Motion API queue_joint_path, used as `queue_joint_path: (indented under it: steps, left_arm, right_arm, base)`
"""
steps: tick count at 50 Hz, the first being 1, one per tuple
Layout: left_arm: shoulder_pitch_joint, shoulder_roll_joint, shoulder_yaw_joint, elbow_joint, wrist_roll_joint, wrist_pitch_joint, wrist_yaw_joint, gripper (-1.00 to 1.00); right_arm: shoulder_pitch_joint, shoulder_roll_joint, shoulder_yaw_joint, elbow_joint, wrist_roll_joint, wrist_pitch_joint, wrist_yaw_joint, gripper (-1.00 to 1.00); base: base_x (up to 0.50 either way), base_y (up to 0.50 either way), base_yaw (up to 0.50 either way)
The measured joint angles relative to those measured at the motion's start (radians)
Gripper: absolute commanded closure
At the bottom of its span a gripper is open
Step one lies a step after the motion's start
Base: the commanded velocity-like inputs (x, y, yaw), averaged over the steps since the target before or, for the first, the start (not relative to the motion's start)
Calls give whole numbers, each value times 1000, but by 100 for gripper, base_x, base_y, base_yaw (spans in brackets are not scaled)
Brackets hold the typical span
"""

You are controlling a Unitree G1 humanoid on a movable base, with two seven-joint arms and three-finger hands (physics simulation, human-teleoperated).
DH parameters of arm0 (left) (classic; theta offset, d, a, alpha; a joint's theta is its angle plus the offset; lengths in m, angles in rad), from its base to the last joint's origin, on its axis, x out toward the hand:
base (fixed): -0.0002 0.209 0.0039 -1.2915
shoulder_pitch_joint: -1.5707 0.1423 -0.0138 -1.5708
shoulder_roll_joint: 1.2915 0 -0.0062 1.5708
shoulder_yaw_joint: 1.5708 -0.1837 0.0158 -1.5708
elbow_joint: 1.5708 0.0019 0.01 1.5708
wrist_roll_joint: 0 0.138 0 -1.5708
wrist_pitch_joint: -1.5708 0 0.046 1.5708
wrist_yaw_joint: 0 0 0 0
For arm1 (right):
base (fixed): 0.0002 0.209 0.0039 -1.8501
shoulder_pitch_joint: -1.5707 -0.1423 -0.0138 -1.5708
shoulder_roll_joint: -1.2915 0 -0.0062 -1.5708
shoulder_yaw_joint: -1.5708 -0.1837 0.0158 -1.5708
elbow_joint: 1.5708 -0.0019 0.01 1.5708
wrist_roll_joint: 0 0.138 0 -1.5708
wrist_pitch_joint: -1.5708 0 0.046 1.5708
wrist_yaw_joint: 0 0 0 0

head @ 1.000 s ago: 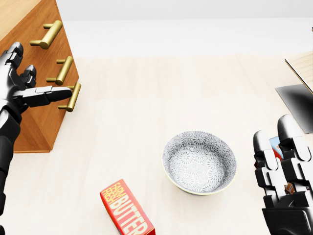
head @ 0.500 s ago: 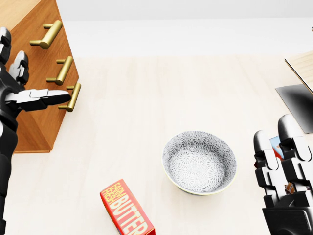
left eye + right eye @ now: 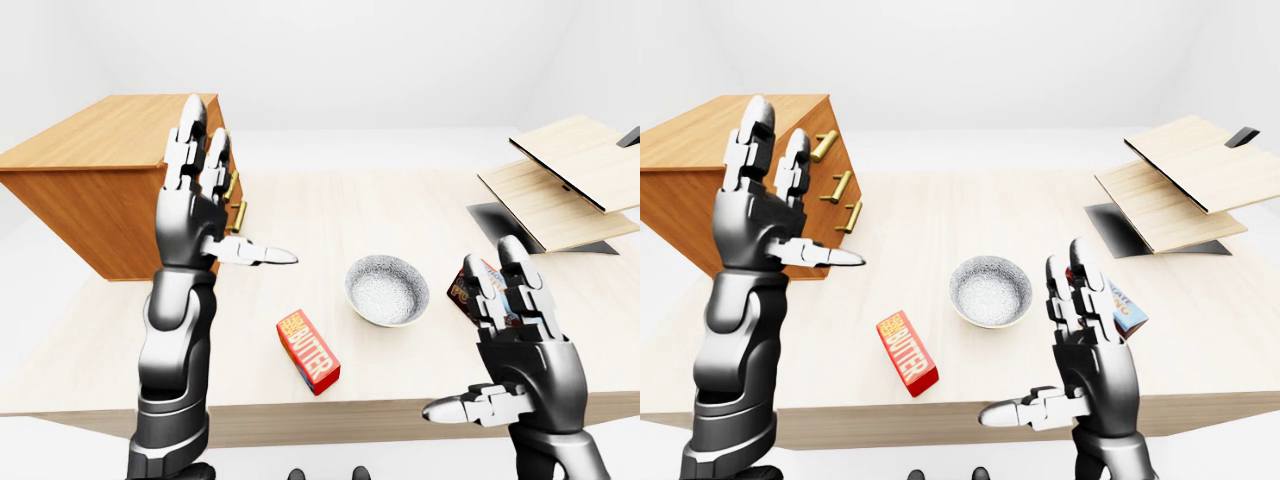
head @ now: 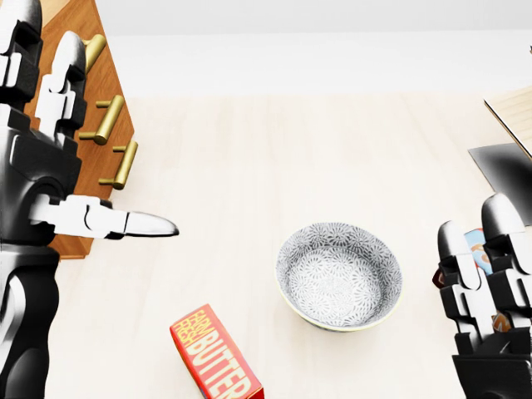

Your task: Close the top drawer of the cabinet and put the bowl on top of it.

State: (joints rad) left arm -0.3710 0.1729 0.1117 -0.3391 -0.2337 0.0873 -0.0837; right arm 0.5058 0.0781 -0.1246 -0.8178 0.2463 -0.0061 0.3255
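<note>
Cabinet: the brown wooden cabinet with three brass bar handles sits at 10 o'clock in the head view, and its drawer fronts look level with one another.
Bowl: the grey-and-white patterned ceramic bowl stands upright on the pale wooden table at about 5 o'clock, well apart from the cabinet.
Left hand: raised at 9 o'clock before the handles, fingers straight and spread, thumb pointing to 3 o'clock, holding nothing.
Right hand: at 4 o'clock, fingers splayed, empty, partly hiding a colourful printed packet.
Butter box: the red rectangular butter box lies at 7 o'clock from the bowl.
</note>
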Motion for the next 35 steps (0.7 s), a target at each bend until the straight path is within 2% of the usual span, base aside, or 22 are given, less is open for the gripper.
queue_joint_path:
  steps: [15, 35]
  left_arm:
    - [116, -92, -173, -237, 279, 0, -81, -100]
    - [149, -221, -380, -283, 736, 0, -150, -100]
  right_arm:
    - [-3, 9, -13, -10, 6, 13, 12, -100]
    - [-4, 22, -44, -28, 26, 30, 31, -100]
  base:
    - [0, 0, 0]
    - [0, 0, 0]
